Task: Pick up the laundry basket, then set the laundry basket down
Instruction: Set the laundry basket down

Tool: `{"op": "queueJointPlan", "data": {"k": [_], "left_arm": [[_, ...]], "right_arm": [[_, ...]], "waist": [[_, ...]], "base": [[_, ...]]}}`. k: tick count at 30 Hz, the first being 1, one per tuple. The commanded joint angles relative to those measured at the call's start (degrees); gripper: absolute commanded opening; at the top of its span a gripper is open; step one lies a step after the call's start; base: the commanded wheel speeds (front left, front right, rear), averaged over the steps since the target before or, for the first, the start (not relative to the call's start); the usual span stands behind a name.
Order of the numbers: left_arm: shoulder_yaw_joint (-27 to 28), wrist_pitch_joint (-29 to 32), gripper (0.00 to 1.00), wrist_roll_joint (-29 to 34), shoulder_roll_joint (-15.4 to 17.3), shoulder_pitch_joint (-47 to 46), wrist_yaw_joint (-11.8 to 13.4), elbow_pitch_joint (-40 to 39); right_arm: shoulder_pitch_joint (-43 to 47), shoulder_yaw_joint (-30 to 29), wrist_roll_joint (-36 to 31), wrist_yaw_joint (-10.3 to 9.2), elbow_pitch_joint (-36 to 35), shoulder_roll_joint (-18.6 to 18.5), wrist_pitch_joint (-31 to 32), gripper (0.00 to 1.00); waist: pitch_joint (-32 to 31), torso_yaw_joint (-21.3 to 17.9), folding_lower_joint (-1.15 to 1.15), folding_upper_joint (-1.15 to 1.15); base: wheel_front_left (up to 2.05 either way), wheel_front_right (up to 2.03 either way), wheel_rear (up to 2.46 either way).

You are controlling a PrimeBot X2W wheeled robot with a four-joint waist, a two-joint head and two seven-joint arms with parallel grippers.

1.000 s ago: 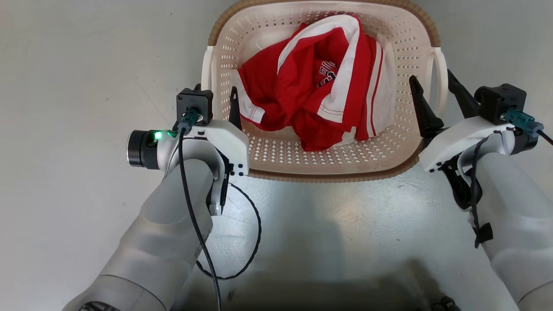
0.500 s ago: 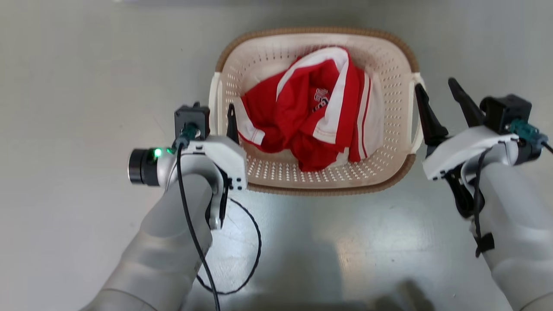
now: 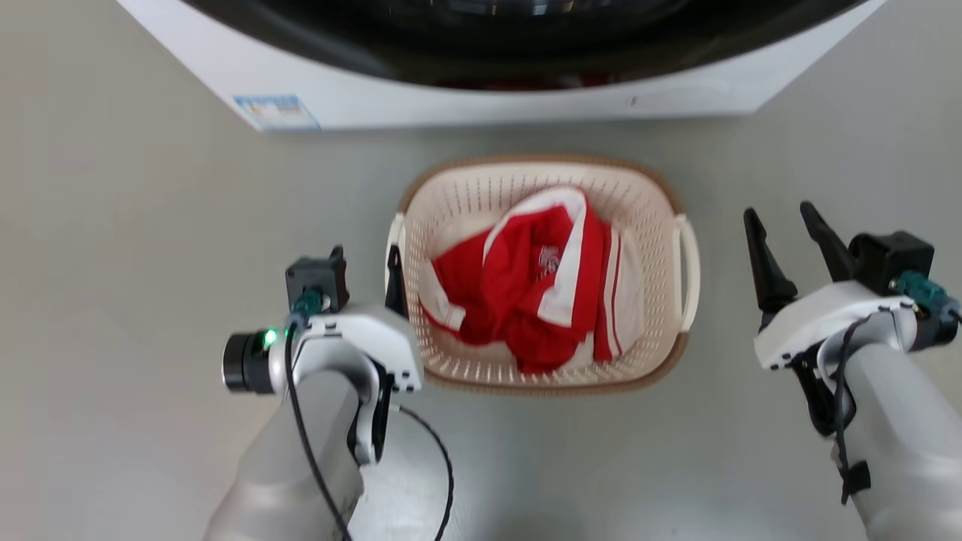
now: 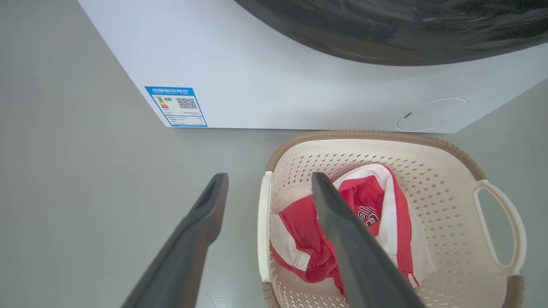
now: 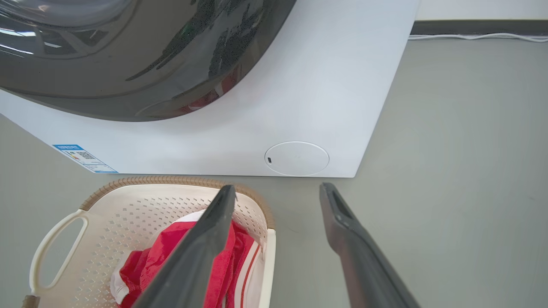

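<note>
The laundry basket (image 3: 458,203), cream with a brown rim, stands on the grey floor in front of the washer. A red and white garment (image 3: 526,285) lies inside it. My left gripper (image 3: 366,259) is open beside the basket's left handle (image 3: 394,237). In the left wrist view that handle (image 4: 262,222) shows between and below the fingers of the left gripper (image 4: 269,176), with no contact visible. My right gripper (image 3: 778,214) is open and stands apart to the right of the right handle (image 3: 690,270). The right wrist view has the right gripper (image 5: 277,187) over the basket's (image 5: 141,209) edge.
A white washer (image 3: 481,98) with a dark round door stands just behind the basket, its blue label (image 3: 274,111) at the lower left. A white cable (image 5: 471,37) runs along the wall base. Grey floor spreads to both sides.
The head camera has risen and tilted, bringing the washer into view and shrinking the basket. My right gripper, which straddled the right handle, now stands clear of it. Both grippers stay open.
</note>
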Motion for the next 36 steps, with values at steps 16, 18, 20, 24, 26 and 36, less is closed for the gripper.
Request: {"op": "queueJointPlan", "data": {"k": [16,18,20,24,26,36], "left_arm": [[12.90,-0.36,1.00,8.06,1.03,14.79,-5.93,-6.08],[13.95,-0.36,1.00,8.53,1.03,15.94,-6.66,-6.99],[15.05,-0.36,1.00,8.77,1.03,17.04,-7.31,-8.09],[17.05,-0.36,1.00,9.78,1.03,19.24,-8.41,-10.68],[18.13,-0.36,1.00,10.66,1.03,20.43,-8.71,-12.16],[22.78,-0.36,1.00,12.10,1.03,26.79,-10.09,-18.11]], "right_arm": [[10.00,1.02,-4.26,0.36,-4.09,1.41,-0.55,1.00],[11.05,0.96,-4.49,0.36,-5.32,1.42,-0.55,1.00],[12.13,0.78,-4.76,0.36,-6.75,1.46,-0.55,1.00],[14.22,0.29,-5.34,0.36,-10.18,1.63,-0.55,1.00],[15.46,-0.10,-5.80,0.36,-12.12,1.67,-0.55,1.00],[21.60,-2.64,-6.77,0.36,-19.40,2.48,-0.55,1.00]], "waist": [[-22.13,-2.04,0.00,0.00],[-23.64,-2.10,0.00,0.00],[-24.94,-2.21,0.00,0.00],[-27.05,-2.60,0.00,0.00],[-28.10,-2.77,0.00,0.00],[-31.95,-3.65,0.00,0.00]], "base": [[0.00,0.00,0.00],[0.00,0.00,0.00],[0.00,0.00,0.00],[0.00,0.00,0.00],[0.00,0.00,0.00],[0.00,0.00,0.00]]}}
